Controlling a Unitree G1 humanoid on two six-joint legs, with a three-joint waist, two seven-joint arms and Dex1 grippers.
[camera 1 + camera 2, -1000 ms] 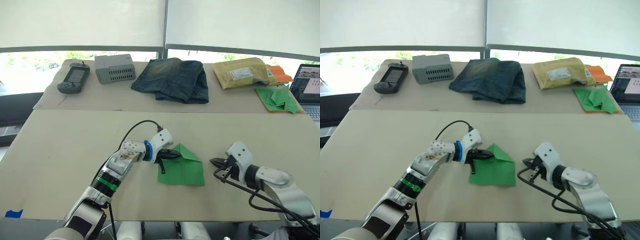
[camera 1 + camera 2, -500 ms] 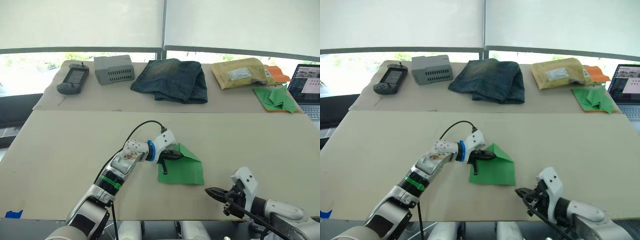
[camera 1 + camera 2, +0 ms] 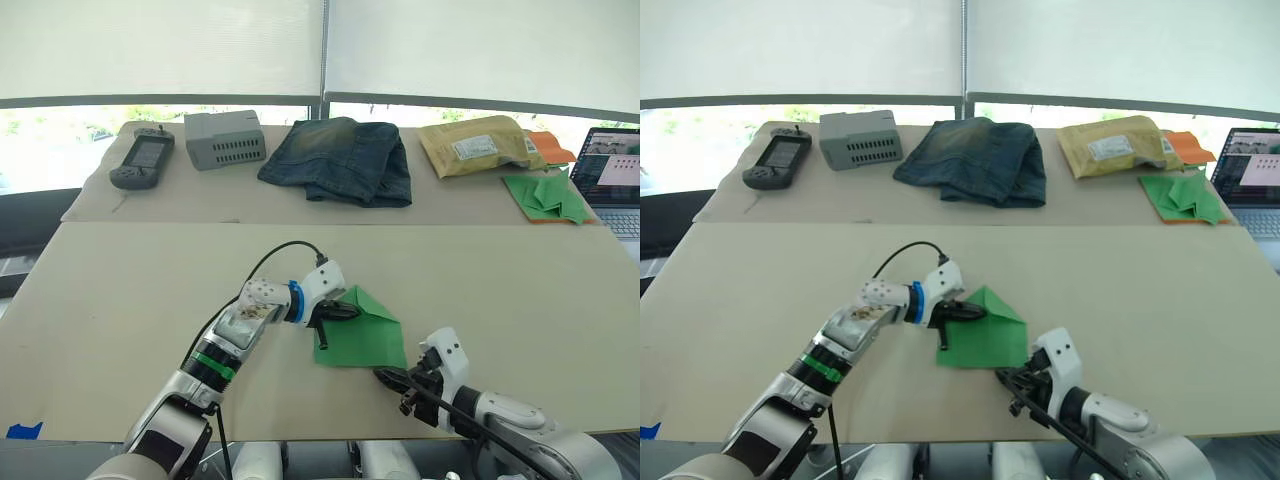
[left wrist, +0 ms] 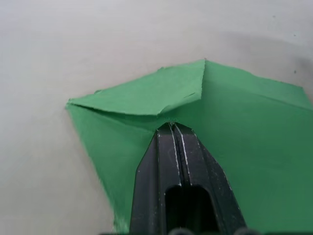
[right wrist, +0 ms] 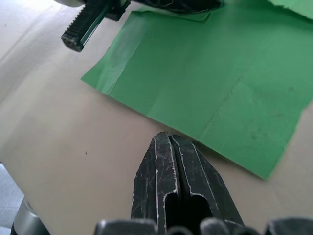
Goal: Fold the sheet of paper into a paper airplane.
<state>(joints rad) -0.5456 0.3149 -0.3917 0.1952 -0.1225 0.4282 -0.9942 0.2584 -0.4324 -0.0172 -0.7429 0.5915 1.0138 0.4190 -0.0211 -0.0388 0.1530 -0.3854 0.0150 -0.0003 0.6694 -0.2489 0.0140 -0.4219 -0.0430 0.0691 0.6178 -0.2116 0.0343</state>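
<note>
**Left gripper pressing the green sheet, right gripper closed at its near edge**

The sheet of paper (image 3: pixel 362 336) lies flat on the tan table (image 3: pixel 120 290), just below the middle of the head views, with one corner folded over into a triangular flap. The left gripper (image 3: pixel 340 311) rests on the sheet's left part, at the foot of that flap. In the left wrist view its two black fingers (image 4: pixel 171 152) are pressed together, tips on the paper at the flap's edge; whether any paper is pinched between them cannot be told.

The right gripper (image 3: pixel 388 377) sits low in the frame, just beside the sheet's near edge. Its fingers (image 5: pixel 168 161) are clenched together with nothing between them, the tips on bare table right at the paper's edge; contact with the paper is hard to judge.

Along the top of the frame lie a handheld device (image 3: pixel 139 157), a grey box (image 3: pixel 225 138), folded jeans (image 3: pixel 340 158), a padded envelope (image 3: pixel 475 145), a heap of green paper pieces (image 3: pixel 548 193), and a laptop (image 3: pixel 616 172) cut off by the right edge.
</note>
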